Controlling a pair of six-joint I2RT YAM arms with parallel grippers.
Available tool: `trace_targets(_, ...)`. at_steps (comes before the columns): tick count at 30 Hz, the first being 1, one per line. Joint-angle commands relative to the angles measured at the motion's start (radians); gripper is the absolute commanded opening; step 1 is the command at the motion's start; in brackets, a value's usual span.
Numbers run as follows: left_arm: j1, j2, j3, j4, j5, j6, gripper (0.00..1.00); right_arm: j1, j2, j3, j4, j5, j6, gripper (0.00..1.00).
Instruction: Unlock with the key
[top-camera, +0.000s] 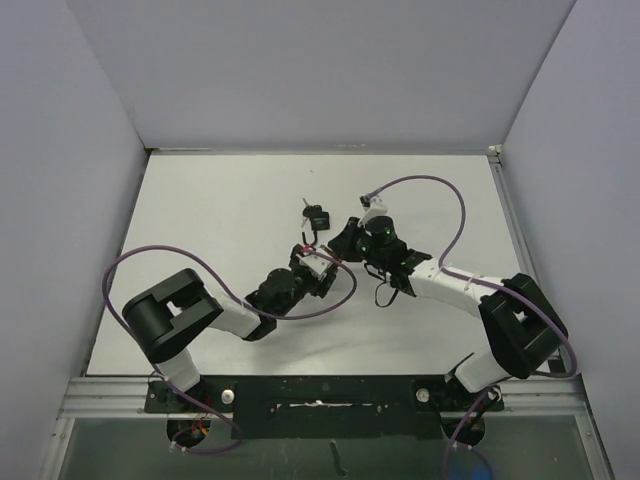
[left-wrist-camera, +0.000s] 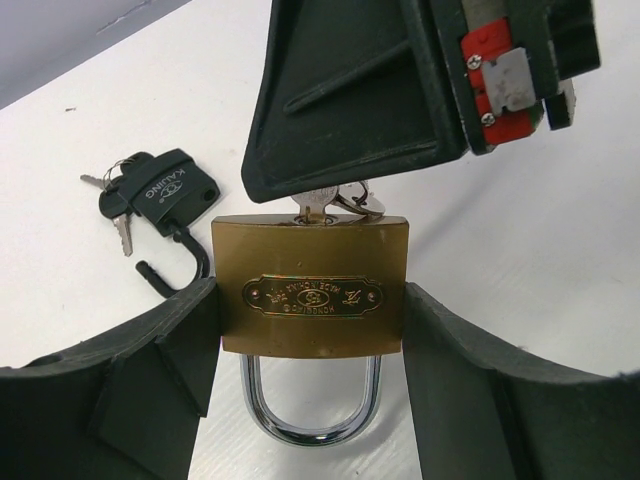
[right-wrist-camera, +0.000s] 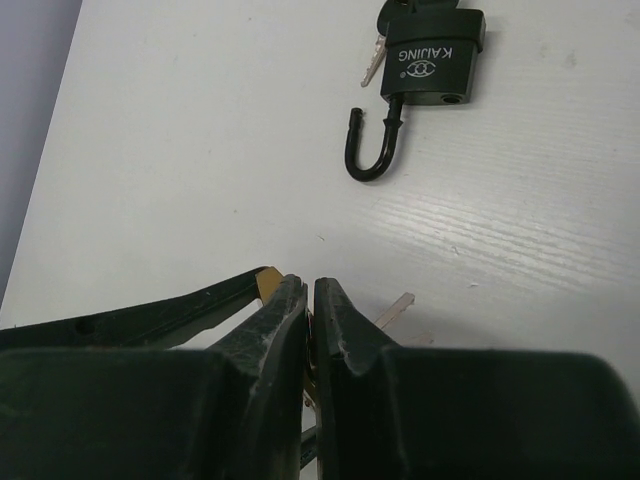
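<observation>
Jaws of the left gripper (left-wrist-camera: 312, 335) clamp the brass padlock (left-wrist-camera: 312, 285); right gripper (right-wrist-camera: 310, 300) pinches the key (left-wrist-camera: 318, 205), apparently inserted; next, it must turn

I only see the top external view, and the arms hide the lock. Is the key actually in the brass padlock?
Observer: Yes. In the left wrist view the key sits in the keyhole of the brass padlock.
Operator: Is the shackle open yet?
Observer: No. The shackle is closed, with both legs seated in the body.
</observation>
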Motion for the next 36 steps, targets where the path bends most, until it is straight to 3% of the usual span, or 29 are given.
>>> trace_targets(1, -0.011, -0.018, 0.137, 0.273, -0.129, 0.049, 0.00, 0.026, 0.043, 0.014, -0.130, -0.078, 0.045, 0.00)
trace_targets(18, -0.054, -0.015, 0.196, 0.159, -0.217, 0.075, 0.00, 0.022, 0.062, 0.047, -0.174, -0.052, 0.081, 0.02)
trace_targets(21, -0.054, -0.025, 0.203, 0.111, -0.225, 0.053, 0.00, -0.001, 0.031, 0.031, -0.131, -0.077, 0.082, 0.17)
trace_targets(29, -0.054, -0.039, 0.233, -0.053, -0.256, -0.031, 0.00, -0.148, -0.099, 0.008, -0.075, -0.134, 0.034, 0.73)
trace_targets(36, -0.053, -0.099, 0.267, -0.200, -0.313, -0.073, 0.00, -0.254, -0.245, -0.042, -0.204, -0.057, -0.002, 0.95)
